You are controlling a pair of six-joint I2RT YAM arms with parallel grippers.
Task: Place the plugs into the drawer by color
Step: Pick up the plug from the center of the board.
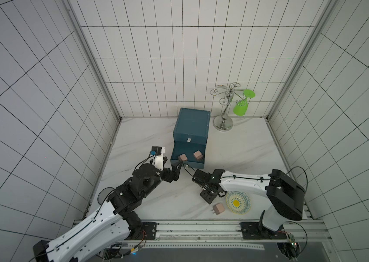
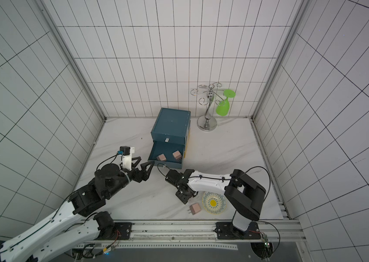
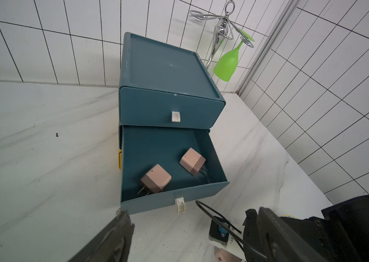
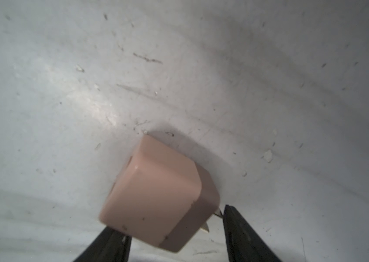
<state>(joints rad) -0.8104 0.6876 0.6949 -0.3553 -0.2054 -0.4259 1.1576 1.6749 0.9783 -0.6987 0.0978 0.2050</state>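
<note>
Right wrist view puts a pinkish-beige cube-shaped plug (image 4: 156,192) with two short metal prongs between the black fingers of the right gripper (image 4: 170,220), low over the white marble-look bench (image 4: 179,68). The plug sits skewed, with one finger at a bottom corner and the other just beside the prongs, and I cannot tell whether it is pinched or only bracketed. That skew is the main hazard: squeezing on a corner or a prong would likely twist the plug free, either here or during the carry. Its place looks to be the open lower drawer (image 3: 156,205) of the dark teal two-drawer cabinet (image 1: 191,123) at the middle of the bench's back edge. One matching plug (image 3: 155,181) lies there near the front wall, with another plug (image 3: 192,161) further in. The shut upper drawer (image 3: 170,108) overhangs the rear, so a high release could bounce off those two and over the low front wall. The left gripper (image 2: 143,161) hangs spread wide and empty at the drawer's front corner on its own side, so the incoming arm could clip it or shove the drawer. A fourth pinkish-beige plug (image 1: 218,209) lies loose near the bench's front edge, just beside a round yellow-and-blue patterned dish (image 1: 248,200). A careless swing might knock it off.
</note>
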